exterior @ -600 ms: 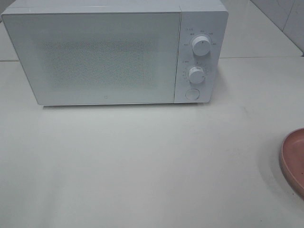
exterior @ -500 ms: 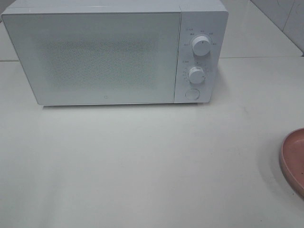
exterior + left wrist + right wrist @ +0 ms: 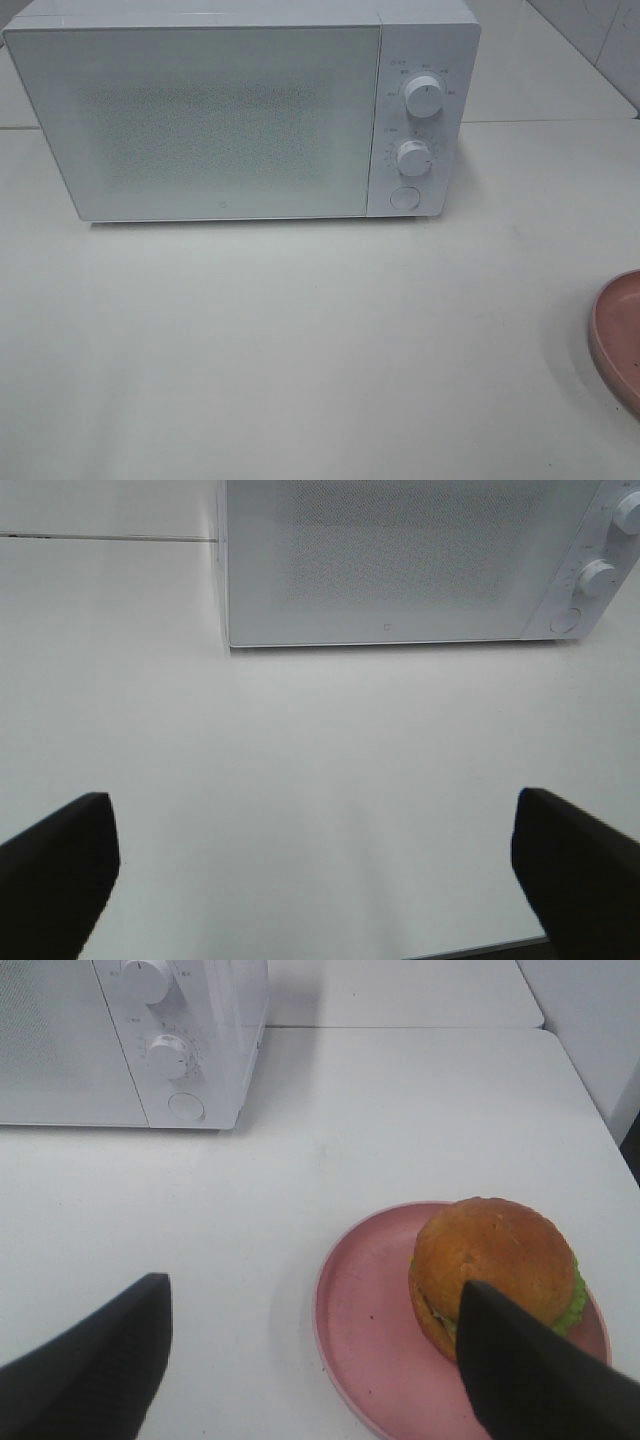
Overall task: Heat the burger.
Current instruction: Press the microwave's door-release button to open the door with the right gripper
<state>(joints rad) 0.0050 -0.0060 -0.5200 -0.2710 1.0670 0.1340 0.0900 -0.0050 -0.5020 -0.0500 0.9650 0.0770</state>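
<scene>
The burger [image 3: 490,1260], with a golden-brown bun and a green lettuce edge, sits on a pink plate [image 3: 370,1330] in the right wrist view. My right gripper [image 3: 315,1360] is open above the plate's near side; one dark finger [image 3: 530,1380] overlaps the burger's front, the other [image 3: 100,1360] hangs over bare table. The white microwave [image 3: 240,110] stands at the back of the table with its door shut. My left gripper [image 3: 315,865] is wide open over empty table in front of the microwave [image 3: 400,560]. Neither arm shows in the exterior high view, where the burger is out of view.
Only the plate's rim [image 3: 615,335] shows at the right edge of the exterior high view. Two knobs [image 3: 423,97] and a round button [image 3: 404,197] sit on the microwave's right panel. The white table [image 3: 300,350] runs wide in front of it.
</scene>
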